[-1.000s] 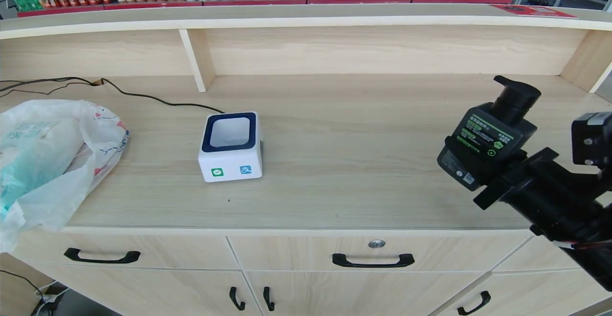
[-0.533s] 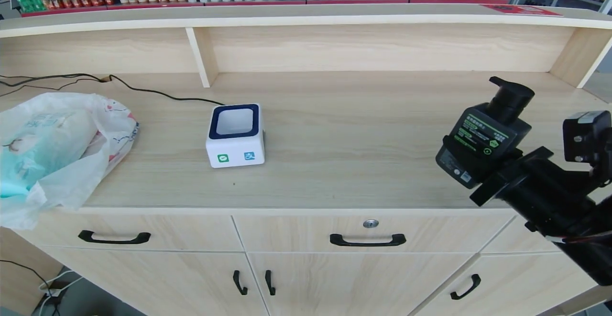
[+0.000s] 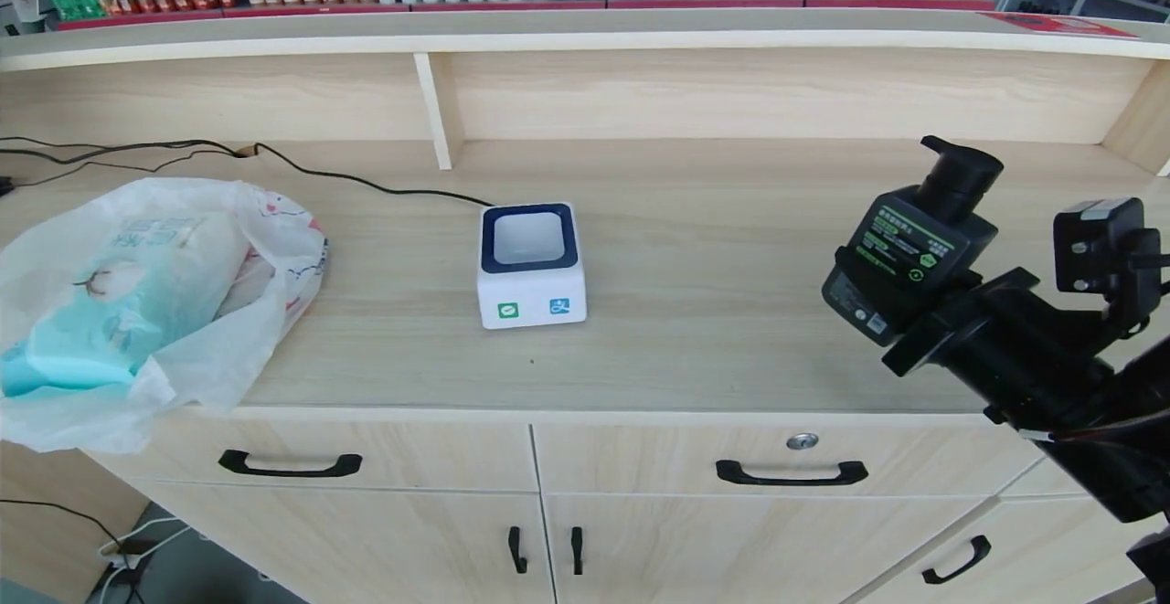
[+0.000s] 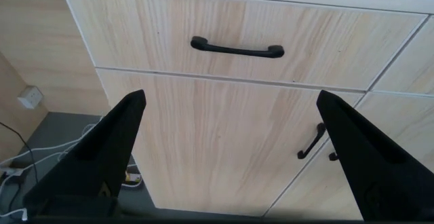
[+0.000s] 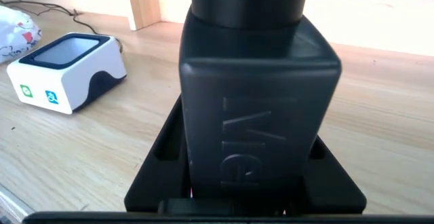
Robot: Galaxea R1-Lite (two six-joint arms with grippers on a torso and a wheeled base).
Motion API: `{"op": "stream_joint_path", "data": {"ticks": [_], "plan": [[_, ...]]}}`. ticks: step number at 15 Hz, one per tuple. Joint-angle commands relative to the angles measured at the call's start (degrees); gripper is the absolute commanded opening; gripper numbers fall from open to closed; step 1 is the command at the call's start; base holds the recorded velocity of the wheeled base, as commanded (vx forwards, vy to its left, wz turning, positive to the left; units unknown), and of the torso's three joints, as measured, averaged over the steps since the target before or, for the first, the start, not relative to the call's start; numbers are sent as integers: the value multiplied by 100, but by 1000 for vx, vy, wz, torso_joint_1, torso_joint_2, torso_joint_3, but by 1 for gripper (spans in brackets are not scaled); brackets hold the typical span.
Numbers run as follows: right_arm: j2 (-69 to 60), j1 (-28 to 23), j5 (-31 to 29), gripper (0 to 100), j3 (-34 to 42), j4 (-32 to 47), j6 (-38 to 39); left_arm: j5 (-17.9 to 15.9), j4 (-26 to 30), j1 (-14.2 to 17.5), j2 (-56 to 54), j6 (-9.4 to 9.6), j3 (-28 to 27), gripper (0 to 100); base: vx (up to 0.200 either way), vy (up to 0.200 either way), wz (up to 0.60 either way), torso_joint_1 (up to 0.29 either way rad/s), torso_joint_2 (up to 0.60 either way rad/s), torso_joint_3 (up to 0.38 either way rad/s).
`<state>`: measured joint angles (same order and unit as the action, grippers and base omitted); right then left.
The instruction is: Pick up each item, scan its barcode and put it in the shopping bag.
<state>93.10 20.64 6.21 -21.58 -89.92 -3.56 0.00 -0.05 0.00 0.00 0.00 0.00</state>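
Head camera swung, so the counter scene sits further right; against the barcode scanner, the held bottle has closed in slightly. Left gripper (image 4: 230,96) is low before the cabinet drawer handle (image 4: 236,47), fingers spread wide, nothing in them. White shopping bag (image 3: 183,266) lies on the counter (image 3: 713,248), teal pack (image 3: 101,321) inside. Barcode scanner (image 3: 530,266) mid-counter. Right gripper (image 3: 955,321) is clamped on the black pump bottle (image 3: 900,252), tilted, above the counter's right end.
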Motion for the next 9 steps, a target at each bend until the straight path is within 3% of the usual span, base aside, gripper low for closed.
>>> {"op": "stream_joint_path", "data": {"ticks": [1, 9], "plan": [[33, 2, 4, 0, -4, -8, -4, 0, -4, 0, 0, 0, 0, 100, 0, 200, 0, 17, 2, 2], [59, 2, -5, 0, 22, -8, 31, 9, -21, 0, 0, -53, 0, 100, 0, 200, 0, 2, 4, 3]]}}
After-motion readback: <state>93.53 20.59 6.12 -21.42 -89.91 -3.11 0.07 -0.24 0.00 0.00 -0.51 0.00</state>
